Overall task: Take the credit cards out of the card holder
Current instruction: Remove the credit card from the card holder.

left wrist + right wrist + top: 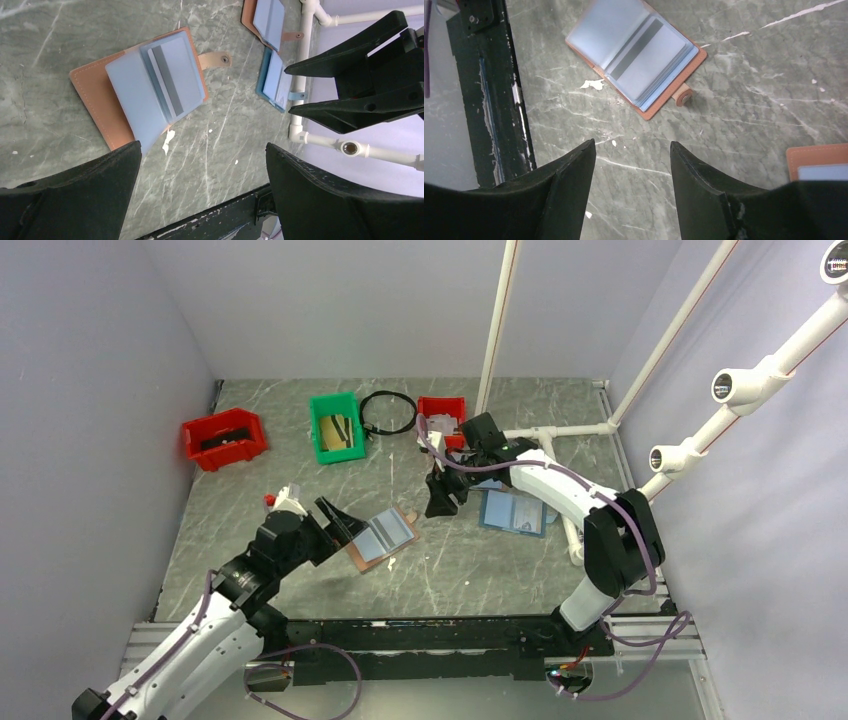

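Approach is judged in hand: the card holder lies open at centre frame, a credit card seen pocketed. The left gripper is held wide, the right gripper partly spread — both empty; a card edge must be pinched next.

the right gripper hangs parted and empty near the open card holder.

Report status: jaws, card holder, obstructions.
Left jaws open, right jaws open, both empty. Card holder lies open, striped card in pocket. Nothing covers it.
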`<state>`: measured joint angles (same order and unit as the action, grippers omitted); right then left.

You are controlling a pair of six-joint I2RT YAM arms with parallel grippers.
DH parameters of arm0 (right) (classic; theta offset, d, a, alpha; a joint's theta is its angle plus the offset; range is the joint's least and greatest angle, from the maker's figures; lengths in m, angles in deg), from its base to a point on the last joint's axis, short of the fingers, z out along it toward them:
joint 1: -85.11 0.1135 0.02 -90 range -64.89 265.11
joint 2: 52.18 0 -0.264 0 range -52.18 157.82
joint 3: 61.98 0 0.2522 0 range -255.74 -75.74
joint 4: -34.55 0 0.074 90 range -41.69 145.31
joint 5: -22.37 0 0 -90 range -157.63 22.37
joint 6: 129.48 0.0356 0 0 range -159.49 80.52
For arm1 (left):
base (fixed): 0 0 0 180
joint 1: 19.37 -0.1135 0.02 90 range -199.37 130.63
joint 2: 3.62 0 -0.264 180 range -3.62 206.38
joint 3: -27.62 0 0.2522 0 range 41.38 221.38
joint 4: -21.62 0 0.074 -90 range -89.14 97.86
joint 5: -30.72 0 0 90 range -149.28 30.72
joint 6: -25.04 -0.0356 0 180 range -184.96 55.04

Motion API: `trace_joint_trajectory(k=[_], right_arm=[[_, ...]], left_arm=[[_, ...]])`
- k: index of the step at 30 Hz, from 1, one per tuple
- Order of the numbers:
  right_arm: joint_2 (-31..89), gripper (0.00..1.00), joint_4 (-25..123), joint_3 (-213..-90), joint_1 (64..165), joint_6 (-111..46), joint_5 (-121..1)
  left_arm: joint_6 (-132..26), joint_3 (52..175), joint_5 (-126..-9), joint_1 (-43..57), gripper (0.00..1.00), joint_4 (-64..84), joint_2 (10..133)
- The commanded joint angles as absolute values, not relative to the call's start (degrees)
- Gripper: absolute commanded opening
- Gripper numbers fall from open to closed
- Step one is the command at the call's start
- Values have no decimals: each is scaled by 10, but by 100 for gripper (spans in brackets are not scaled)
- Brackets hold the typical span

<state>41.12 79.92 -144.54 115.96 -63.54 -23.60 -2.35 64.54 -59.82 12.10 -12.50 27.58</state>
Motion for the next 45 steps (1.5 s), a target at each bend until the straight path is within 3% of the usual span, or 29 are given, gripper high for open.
trace_joint_trajectory(k=[1,11,18,27,32,45], right_arm=[[402,58,733,-1429,1158,-577,-220],[436,56,662,-1414,1158,-460,-250],[464,53,627,-1411,1182,-371,-262],[549,36,618,-1439,1223,-292,-242],[587,34,635,-1466,1233,-285,-249],[617,36,662,-1494,1244,-294,-300]], left_arm=[[9,635,-595,120,99,-83,271],[24,632,-619,120,95,-27,326],[27,616,-650,120,76,87,414],[7,614,-664,120,55,146,530],[3,610,-659,119,45,158,577],[-5,634,-670,110,39,143,684]])
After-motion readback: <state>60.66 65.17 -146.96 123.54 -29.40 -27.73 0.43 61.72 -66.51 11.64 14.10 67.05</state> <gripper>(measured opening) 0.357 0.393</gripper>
